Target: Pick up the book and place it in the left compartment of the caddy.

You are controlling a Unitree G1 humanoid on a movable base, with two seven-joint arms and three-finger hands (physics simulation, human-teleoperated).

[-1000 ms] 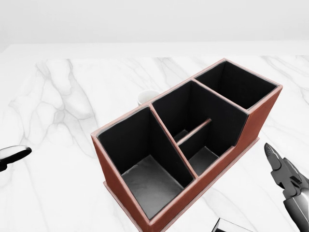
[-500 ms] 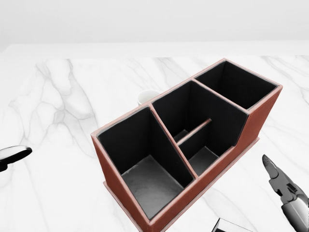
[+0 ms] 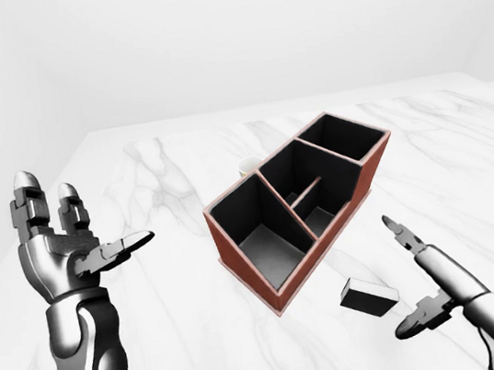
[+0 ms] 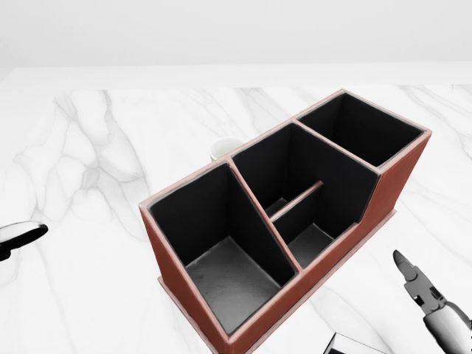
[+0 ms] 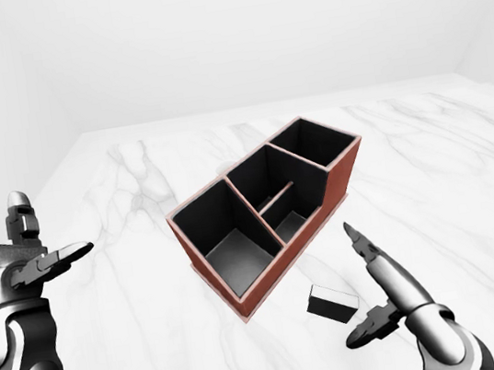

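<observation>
- In the head view the right hand (image 3: 434, 283) has moved down and slightly left over the last second; the caddy (image 3: 298, 203) and the camera have not shifted.
- The book (image 3: 370, 296), small and dark, stands on edge on the marble table (image 3: 177, 279), just near of the caddy's near right wall and apart from it.
- The right hand hovers just right of the book, fingers (image 3: 401, 231) spread apart, holding nothing.
- The left hand (image 3: 63, 250) stands raised far to the left, fingers apart and empty, well away from everything.
- A white cup (image 4: 225, 147) peeks out beyond the caddy.
- To grasp well, I'd bring the right hand lower and leftward, straddling the book's short sides before closing.
- The left compartment (image 4: 221, 251) looks open and empty; a lifted book should probably go in upright.
</observation>
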